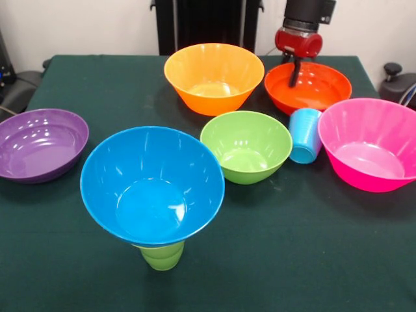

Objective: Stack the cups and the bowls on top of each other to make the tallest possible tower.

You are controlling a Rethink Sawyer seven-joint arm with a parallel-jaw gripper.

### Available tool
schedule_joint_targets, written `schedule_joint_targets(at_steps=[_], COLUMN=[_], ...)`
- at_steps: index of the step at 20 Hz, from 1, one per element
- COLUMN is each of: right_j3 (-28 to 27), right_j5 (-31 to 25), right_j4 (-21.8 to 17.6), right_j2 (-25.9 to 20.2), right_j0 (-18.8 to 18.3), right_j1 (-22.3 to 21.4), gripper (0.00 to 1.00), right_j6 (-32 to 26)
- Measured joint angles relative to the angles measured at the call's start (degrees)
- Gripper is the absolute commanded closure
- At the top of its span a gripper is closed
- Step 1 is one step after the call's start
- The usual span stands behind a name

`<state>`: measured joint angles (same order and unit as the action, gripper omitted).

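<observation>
There is a dark green table (273,260) with lots of shiny bowls on it. At the front, a big blue bowl (152,185) sits on top of a lime green cup (161,255). The cup stands on the table under it.

Just behind is a green bowl (246,146). A little light blue cup (305,134) lies on its side between the green bowl and a pink bowl (369,143) on the right. A purple bowl (40,143) sits alone on the left.

At the back are 2 more, a yellow-orange bowl (214,77) and a flat red-orange bowl (307,87). The robot's gripper (296,73) hangs over the red-orange bowl. Its fingers look pressed together with nothing in them.
</observation>
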<state>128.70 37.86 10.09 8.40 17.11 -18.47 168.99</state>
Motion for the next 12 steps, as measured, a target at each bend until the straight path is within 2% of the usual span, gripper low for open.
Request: schedule_joint_targets(at_steps=[12], right_j3=[-1.6], right_j5=[-1.7], right_j4=[0.1], right_j2=[-0.3], right_j0=[-1.3], right_j1=[-1.9], gripper=[1.00], right_j6=[0.0])
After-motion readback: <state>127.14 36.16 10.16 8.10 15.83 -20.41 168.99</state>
